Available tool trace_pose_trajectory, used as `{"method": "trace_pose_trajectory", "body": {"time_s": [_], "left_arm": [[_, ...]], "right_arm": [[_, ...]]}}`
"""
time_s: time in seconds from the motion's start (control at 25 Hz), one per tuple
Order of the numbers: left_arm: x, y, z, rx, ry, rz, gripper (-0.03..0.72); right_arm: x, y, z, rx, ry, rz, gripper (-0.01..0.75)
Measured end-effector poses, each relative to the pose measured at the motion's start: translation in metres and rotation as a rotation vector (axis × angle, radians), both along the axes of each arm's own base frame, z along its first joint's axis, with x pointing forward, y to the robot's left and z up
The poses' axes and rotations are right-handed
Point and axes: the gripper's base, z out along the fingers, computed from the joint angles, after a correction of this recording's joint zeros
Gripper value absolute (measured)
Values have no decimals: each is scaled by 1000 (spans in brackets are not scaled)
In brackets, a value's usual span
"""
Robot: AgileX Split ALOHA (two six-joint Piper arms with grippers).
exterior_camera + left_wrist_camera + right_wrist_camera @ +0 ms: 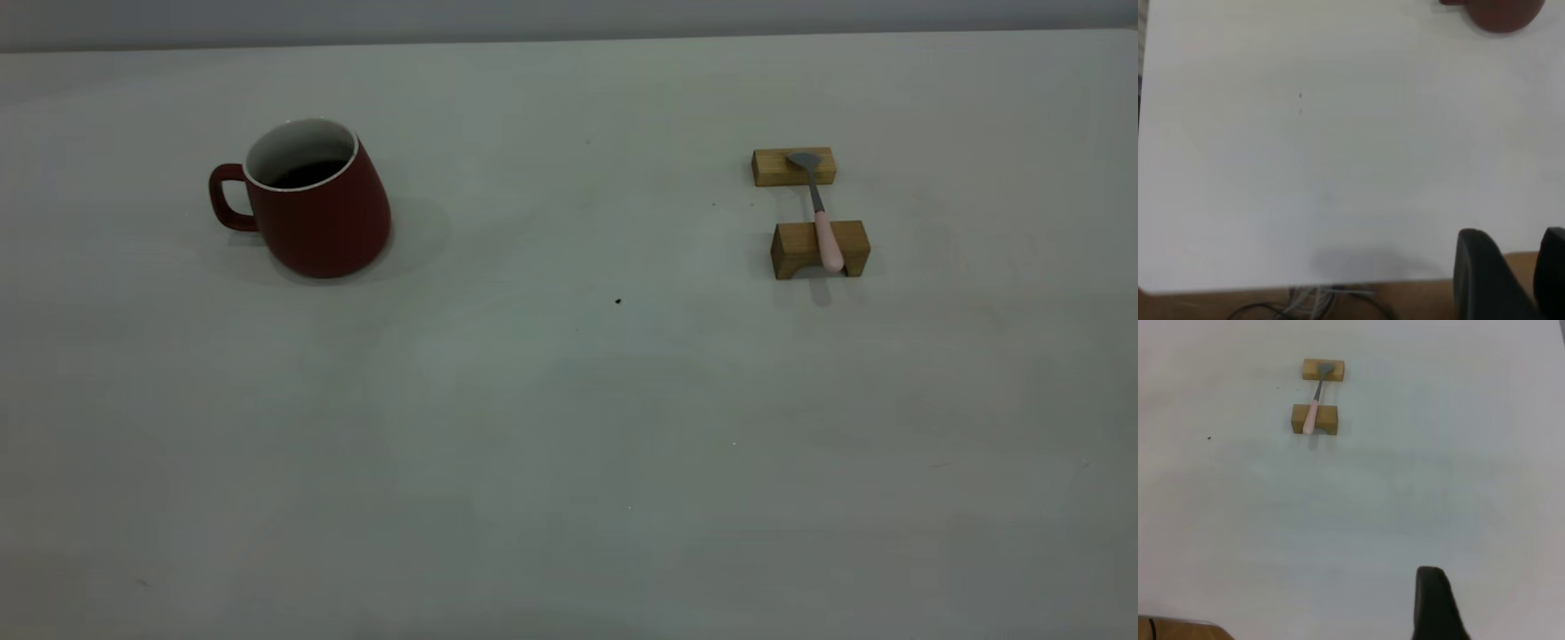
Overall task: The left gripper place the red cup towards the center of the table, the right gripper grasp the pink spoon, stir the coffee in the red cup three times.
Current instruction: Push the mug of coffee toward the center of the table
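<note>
The red cup (320,213) stands upright on the left part of the table (569,400), handle pointing left, with dark coffee (307,172) inside. The pink spoon (822,213) lies at the right, bridged across two wooden blocks, bowl on the far one. Neither gripper shows in the exterior view. In the left wrist view my left gripper (1513,235) is open over the table's near edge, far from the cup (1501,13). In the right wrist view my right gripper (1501,587) is open, one finger (1435,603) showing, well short of the spoon (1313,407).
The spoon rests on a flat tan block (794,166) and a notched tan block (800,249). A tiny dark speck (618,301) lies near the table's middle. Cables (1318,303) hang below the table edge in the left wrist view.
</note>
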Motion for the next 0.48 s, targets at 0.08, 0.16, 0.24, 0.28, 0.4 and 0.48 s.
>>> {"method": "trace_pose_trajectory", "body": {"time_s": [0.08,0.16,0.24,0.28,0.4,0.48], "left_arm": [[31,-2,-1,28,41,-45,284],[64,-3,-9,67,111,-109,353],[95,-5,-17,107,177,-183,456],[111,-5,-23,127,213,-222,520],[156,-7,-43,166,277,-313,654],[184,-9,-59,186,314,-368,677]], "right_arm": [[0,0,0,0,0,0,506],[0,0,0,0,0,0,506],[0,0,0,0,0,0,506],[0,0,0,0,0,0,506],[0,0,0,0,0,0,506],[0,0,0,0,0,0,506]]}}
